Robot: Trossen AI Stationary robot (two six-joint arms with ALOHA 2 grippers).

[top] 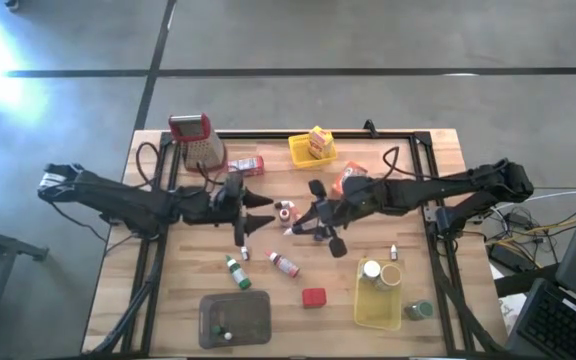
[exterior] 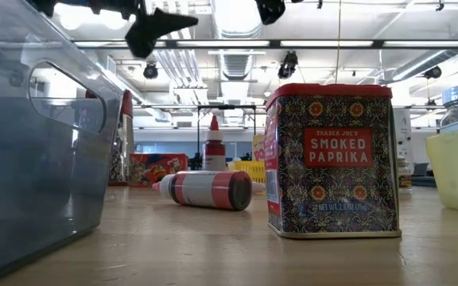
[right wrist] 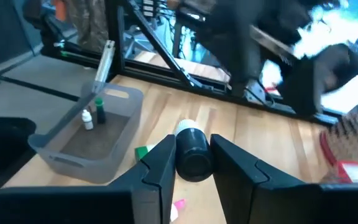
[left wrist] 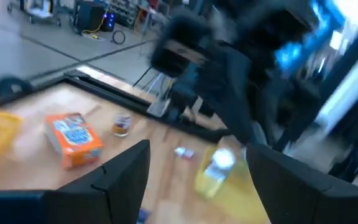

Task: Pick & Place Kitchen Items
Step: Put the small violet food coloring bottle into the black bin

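Note:
In the high view my right gripper (top: 299, 227) hangs over the table's middle, shut on a small dark bottle (right wrist: 193, 155) with a white end. My left gripper (top: 266, 212) faces it from the left, open and empty, with a small red-and-white jar (top: 286, 210) just past its fingertips. On the table lie a green-capped bottle (top: 236, 271), a red-capped bottle (top: 285, 264), a red block (top: 314, 297), an orange box (top: 351, 178) and a red box (top: 246, 165). In the low view the paprika tin (exterior: 332, 159) stands upright beside a bottle lying on its side (exterior: 205, 189). My right gripper pinches the small bottle by its dark body (right wrist: 194, 167) between both fingers (right wrist: 160, 165). The fingers reach in from the table's right, slanting down. The bottle's white end (right wrist: 186, 129) sticks out past the fingertips, and the bottle is lifted clear of the table.
A grey tray (top: 235, 318) with tiny bottles inside sits near the front edge. One yellow basket (top: 378, 305) with jars is front right, another (top: 298, 152) with a yellow box is at the far side. The grater (top: 196, 140) stands far left. A jar (top: 418, 310) and a tiny bottle (top: 393, 250) lie to the right.

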